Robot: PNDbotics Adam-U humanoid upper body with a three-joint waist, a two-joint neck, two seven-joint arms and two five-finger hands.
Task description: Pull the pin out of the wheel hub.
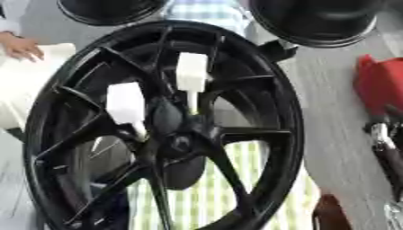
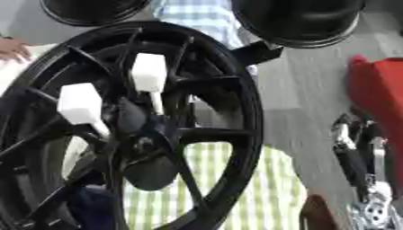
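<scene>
A black spoked wheel (image 1: 271,117) lies flat and fills most of both views. Its hub (image 1: 175,144) sits a little below the middle. Two white pins are stuck in near the hub, each with a blocky white handle on a thin shaft. One pin (image 1: 191,74) points up from the hub, the other (image 1: 126,104) lies to its left and slightly lower. My right hand (image 2: 352,155), black with silver parts, shows at the right edge, well apart from the wheel and touching neither pin. My left hand is out of view.
A red object (image 1: 379,85) lies at the right, behind my right hand. Two black round items (image 1: 315,22) (image 1: 110,10) stand at the far edge. A white object (image 1: 28,81) lies left of the wheel. Green-checked cloth (image 1: 197,193) shows through the spokes.
</scene>
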